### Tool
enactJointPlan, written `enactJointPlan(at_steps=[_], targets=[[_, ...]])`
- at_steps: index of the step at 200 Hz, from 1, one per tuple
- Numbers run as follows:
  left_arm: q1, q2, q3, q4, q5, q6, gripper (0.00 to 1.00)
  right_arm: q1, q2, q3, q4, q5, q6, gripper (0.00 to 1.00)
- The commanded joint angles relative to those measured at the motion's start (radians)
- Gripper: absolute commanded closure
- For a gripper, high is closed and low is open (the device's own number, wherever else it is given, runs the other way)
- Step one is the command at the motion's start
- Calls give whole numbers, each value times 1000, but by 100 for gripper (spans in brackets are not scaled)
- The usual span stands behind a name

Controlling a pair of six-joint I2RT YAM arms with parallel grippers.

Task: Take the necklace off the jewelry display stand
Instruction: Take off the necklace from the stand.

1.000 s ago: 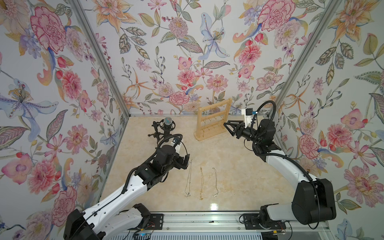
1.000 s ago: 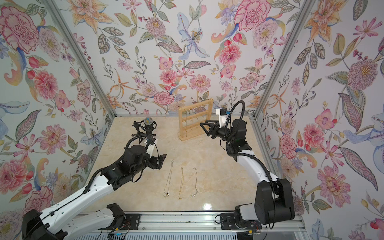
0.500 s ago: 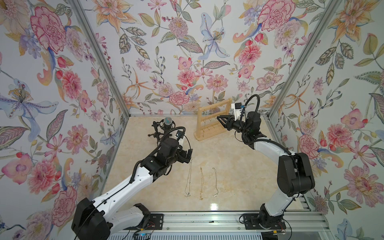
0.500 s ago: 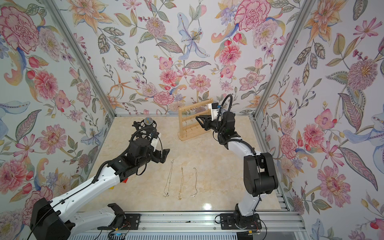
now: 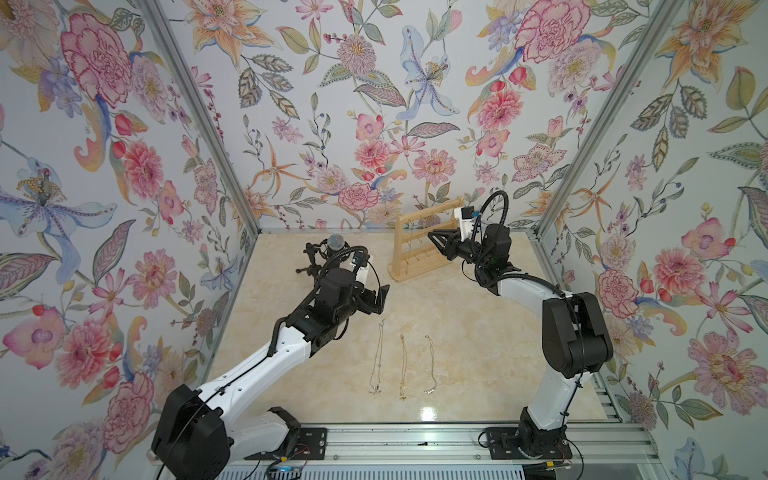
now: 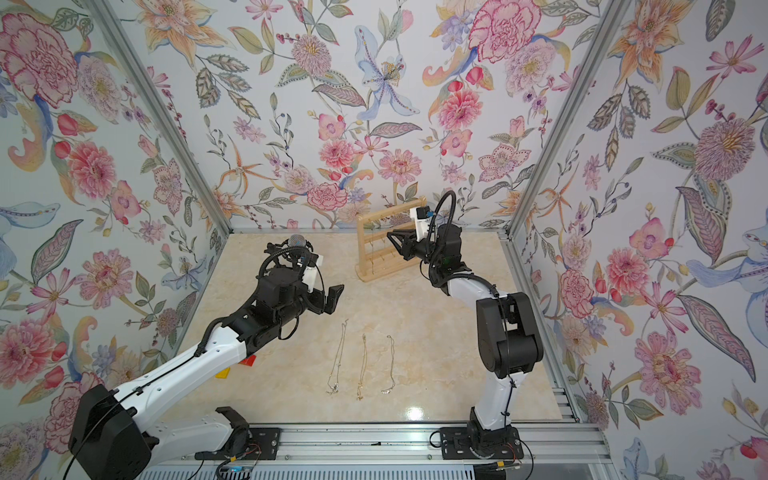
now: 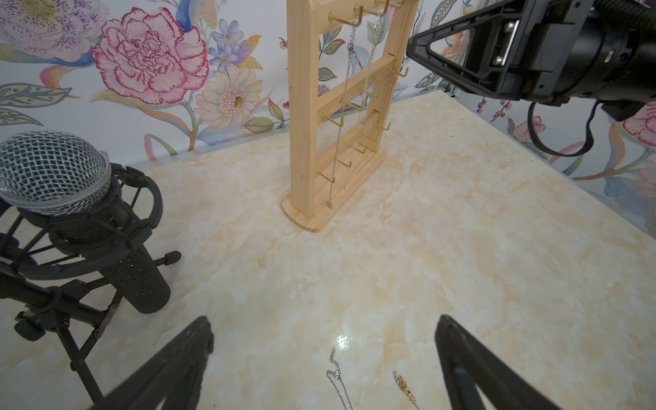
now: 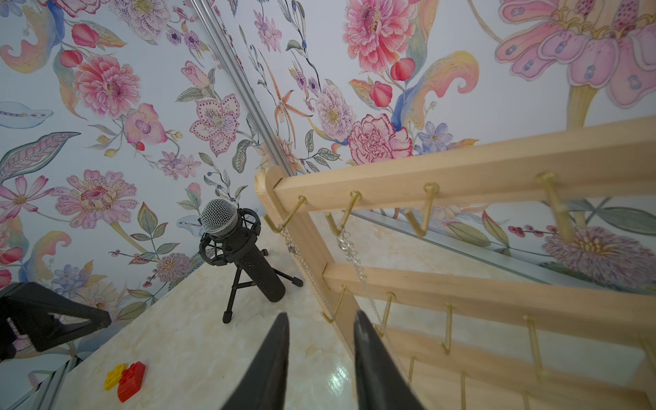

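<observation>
At the pale wooden jewelry display stand (image 8: 461, 170) | grasp step: right end effector (image 8: 320, 314) narrow, empty, beside silver chain necklace (image 8: 351, 250) on top hook (image 8: 346, 211) | left end effector (image 7: 323, 319) wide | next we pinch chain, unhook.

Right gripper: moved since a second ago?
Yes. The right gripper has advanced toward the jewelry display stand. In a top view its tips now overlap the stand's frame further than before.
</observation>
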Motion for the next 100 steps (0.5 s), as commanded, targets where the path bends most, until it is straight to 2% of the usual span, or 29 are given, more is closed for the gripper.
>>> enactJointPlan(at_steps=[1,100], targets=[[31,-11,-41,78,45,-10,1,14,19,46,37,15,-41,67],[46,3,-60,116,108,-21,1,43,80,99,-11,105,-105,64]])
